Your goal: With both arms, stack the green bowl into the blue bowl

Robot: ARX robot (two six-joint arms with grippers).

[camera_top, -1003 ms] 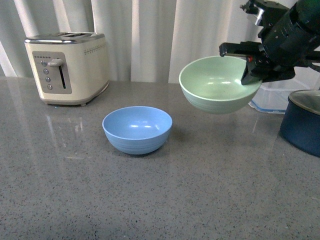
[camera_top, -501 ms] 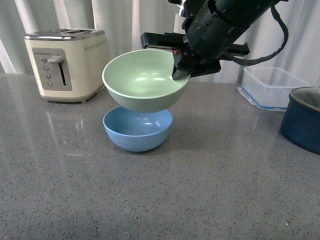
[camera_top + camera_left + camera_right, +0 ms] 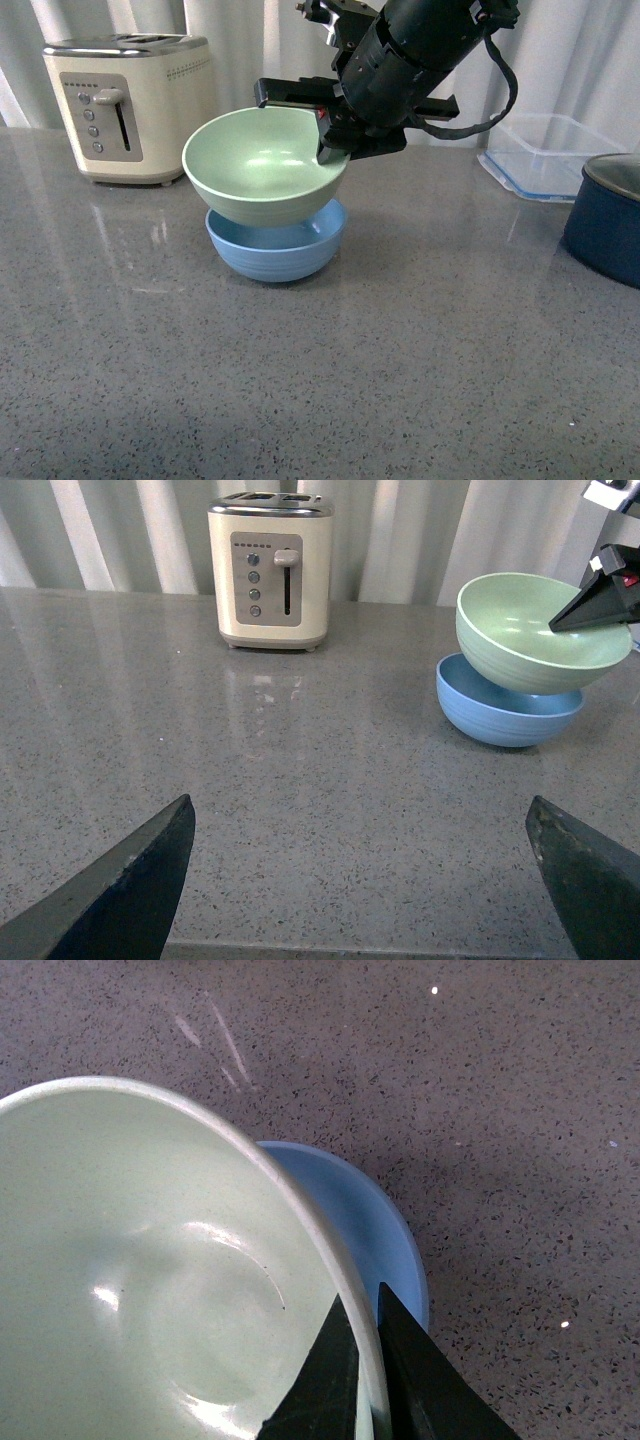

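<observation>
Item: green bowl (image 3: 265, 165), pale mint, round, held off the counter and slightly tilted. Its underside dips inside the rim of the blue bowl (image 3: 275, 250), and in the front view it sits a little left of that bowl's centre. Whether the two bowls touch cannot be told. Item: blue bowl, light sky-blue, upright on the grey speckled counter (image 3: 400, 380), near its middle. Item: right claw (image 3: 328, 148), black, nearly closed. It pinches the green bowl's rim on the side away from the toaster, with one finger inside the wall and one outside. Item: left claw (image 3: 358, 805), spread wide and holding nothing, low over bare counter, well apart from both bowls. Item: toaster (image 3: 130, 105), cream, two-slot, at the back left by the curtain (image 3: 240, 40). Item: clear container (image 3: 545, 155), rectangular, at the back right. Item: navy pot (image 3: 605, 230), at the right edge, just in front of the container.
</observation>
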